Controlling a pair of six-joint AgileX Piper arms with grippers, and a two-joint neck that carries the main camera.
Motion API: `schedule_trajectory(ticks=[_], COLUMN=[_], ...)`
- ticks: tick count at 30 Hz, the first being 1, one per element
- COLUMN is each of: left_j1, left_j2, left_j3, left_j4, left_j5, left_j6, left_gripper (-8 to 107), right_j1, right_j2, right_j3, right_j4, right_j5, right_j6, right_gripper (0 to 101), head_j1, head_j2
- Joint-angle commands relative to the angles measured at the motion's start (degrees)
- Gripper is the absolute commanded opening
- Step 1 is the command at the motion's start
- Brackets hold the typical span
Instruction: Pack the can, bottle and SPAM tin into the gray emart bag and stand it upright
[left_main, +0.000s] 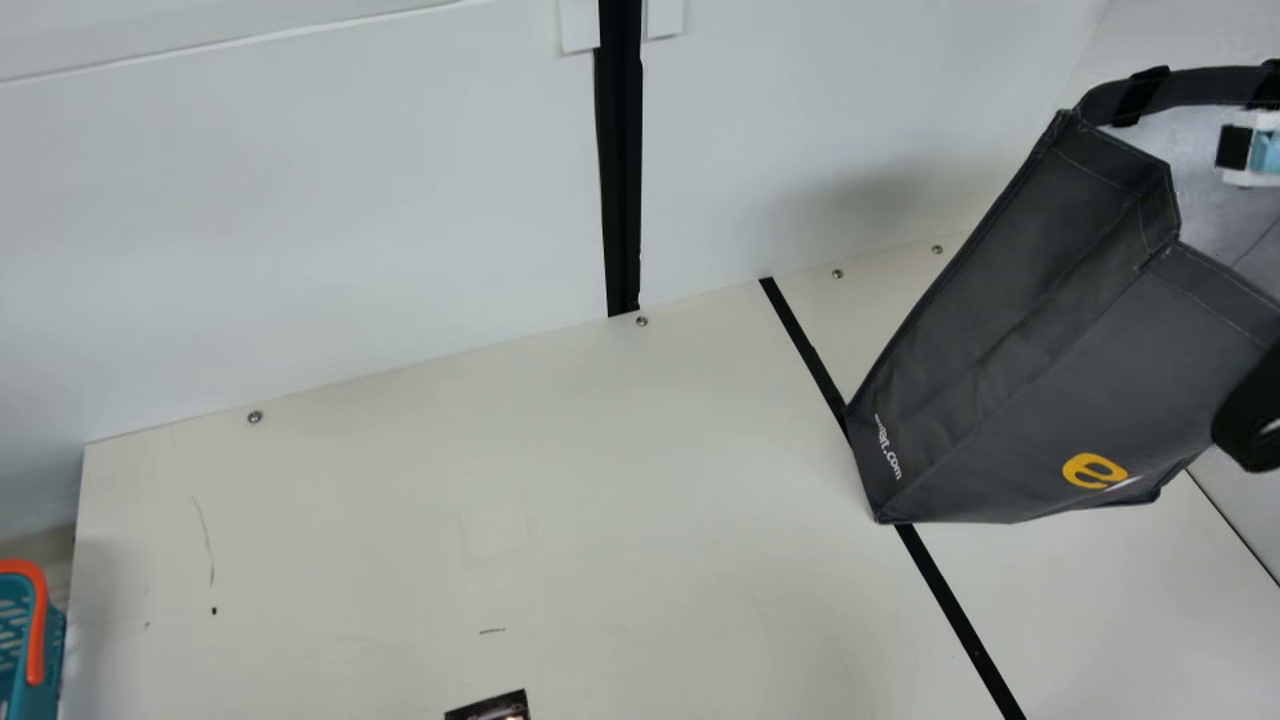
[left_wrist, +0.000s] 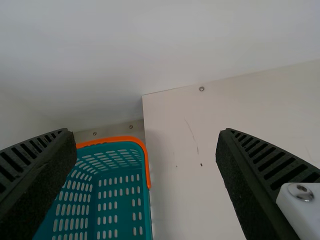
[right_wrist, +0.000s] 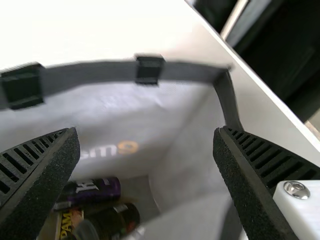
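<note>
At the main view's right, the gray emart bag (left_main: 1010, 330) has its base over the black table line and its mouth upward; how far it tilts I cannot tell. A dark handle of the bag overlaps its front. In the right wrist view my right gripper (right_wrist: 145, 145) is open at the mouth of the bag (right_wrist: 190, 150). Inside lie a purple can (right_wrist: 92, 191), a dark bottle (right_wrist: 112, 223) and the SPAM tin (right_wrist: 68, 223), partly hidden by a finger. My left gripper (left_wrist: 145, 145) is open with nothing between its fingers.
A teal basket with an orange rim (left_main: 30, 640), also seen as the basket (left_wrist: 145, 215) in the left wrist view, stands beyond the table's left edge. White walls bound the table's back. A dark printed item (left_main: 495, 706) lies at the main view's bottom edge.
</note>
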Motion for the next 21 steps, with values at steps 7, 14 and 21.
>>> schedule_trajectory(ticks=[7,14,21], left_j1=[0.00,0.00,0.00], left_j2=[0.00,0.00,0.00], left_j3=[0.00,0.00,0.00], left_j4=[0.00,0.00,0.00], left_j5=[0.00,0.00,0.00], left_j6=[0.00,0.00,0.00], left_gripper=[90,90,90], right_j1=[3.81,8.56,13.94], right_j2=[0.57,0.76,0.67], right_j3=[-2.32,-3.05,-3.26], right_j4=[0.95,0.88,0.16], right_j5=[0.03,-0.31,-0.84], right_j6=[-0.32,-0.27,-0.11], right_gripper=[95,95,95], head_j1=[-1.30,-1.30,-1.30], head_j2=[-0.14,-0.14,-0.14])
